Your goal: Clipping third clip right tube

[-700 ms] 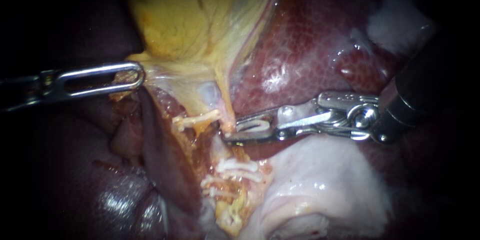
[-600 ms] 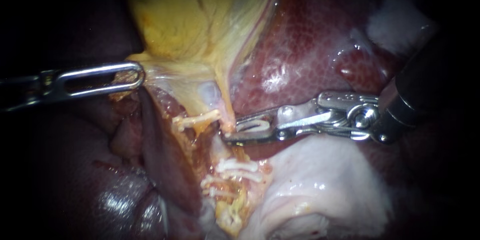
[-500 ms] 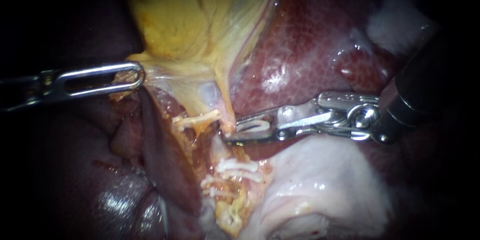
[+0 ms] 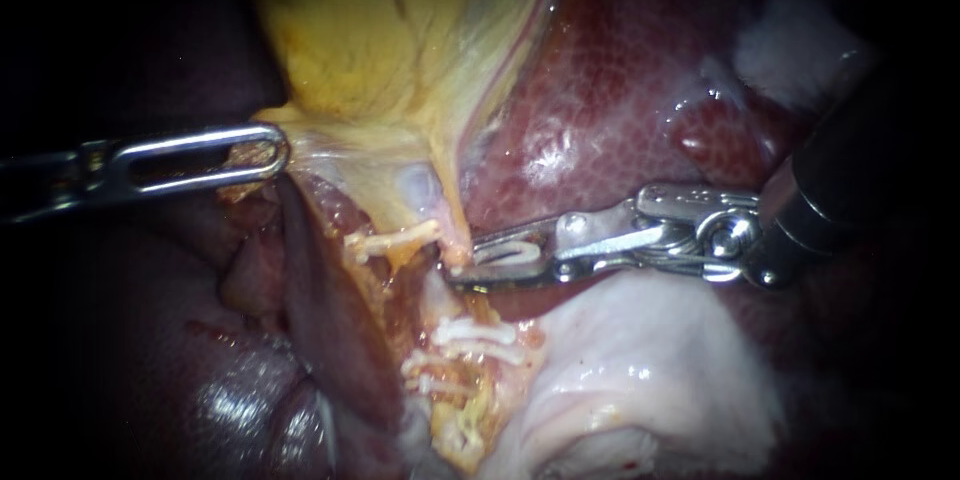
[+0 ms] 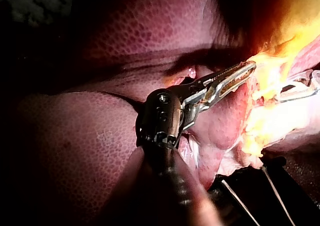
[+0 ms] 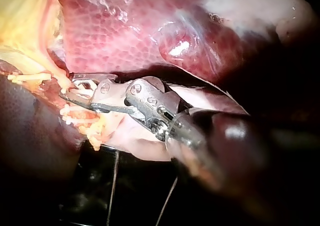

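Observation:
The yellow gallbladder hangs over the red liver. My left instrument comes in from the left, its slotted jaws shut on the gallbladder's lower edge; the left wrist view shows the same hold. My right instrument reaches in from the right, its jaws open with a white clip between them. Their tips straddle the right tube just below the gallbladder's neck. Two white clips sit lower on that tube. Another clip crosses the left tube.
A pale white fold of tissue lies under my right instrument's wrist. A dark liver lobe stands left of the tubes. The right wrist view shows a black surface with thin threads beneath the tissue.

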`<state>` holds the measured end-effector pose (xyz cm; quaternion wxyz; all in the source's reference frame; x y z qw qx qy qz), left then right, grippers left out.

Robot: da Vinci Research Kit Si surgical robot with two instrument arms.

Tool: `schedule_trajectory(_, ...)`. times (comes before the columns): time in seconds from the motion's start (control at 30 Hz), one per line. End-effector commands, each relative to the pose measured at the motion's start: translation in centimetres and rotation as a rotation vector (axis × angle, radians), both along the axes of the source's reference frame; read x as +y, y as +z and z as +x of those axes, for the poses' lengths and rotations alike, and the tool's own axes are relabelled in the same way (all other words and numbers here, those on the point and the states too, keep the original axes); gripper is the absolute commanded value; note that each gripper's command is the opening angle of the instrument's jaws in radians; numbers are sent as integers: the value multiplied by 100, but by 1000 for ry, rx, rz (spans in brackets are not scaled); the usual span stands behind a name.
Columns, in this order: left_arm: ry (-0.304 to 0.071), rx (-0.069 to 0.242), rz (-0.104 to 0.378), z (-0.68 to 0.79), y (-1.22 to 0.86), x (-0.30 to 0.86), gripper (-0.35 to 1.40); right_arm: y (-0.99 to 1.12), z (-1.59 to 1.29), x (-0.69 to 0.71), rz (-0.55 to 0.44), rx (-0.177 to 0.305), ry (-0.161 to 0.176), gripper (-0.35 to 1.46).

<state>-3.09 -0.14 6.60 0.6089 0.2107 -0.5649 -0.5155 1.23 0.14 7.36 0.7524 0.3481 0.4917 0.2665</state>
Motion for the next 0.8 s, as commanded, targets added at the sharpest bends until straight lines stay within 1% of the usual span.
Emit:
schedule_trajectory(0.03,0,0,0,0,0,0,-35,-1,-2,2,2,-1,2,28)
schedule_trajectory(0.17,0,0,0,0,0,0,-35,-4,-4,8,6,1,5,38)
schedule_trajectory(0.5,0,0,0,0,0,0,-35,1,15,8,4,-2,16,48)
schedule_trajectory(0.6,0,0,0,0,0,0,-35,6,24,6,0,-5,21,49)
schedule_trajectory(0.7,0,0,0,0,0,0,-35,9,34,0,-3,-3,28,52)
schedule_trajectory(0.77,0,0,0,0,0,0,-35,8,38,-5,-1,17,39,55)
schedule_trajectory(0.8,0,0,0,0,0,0,-35,6,39,-7,-2,35,38,56)
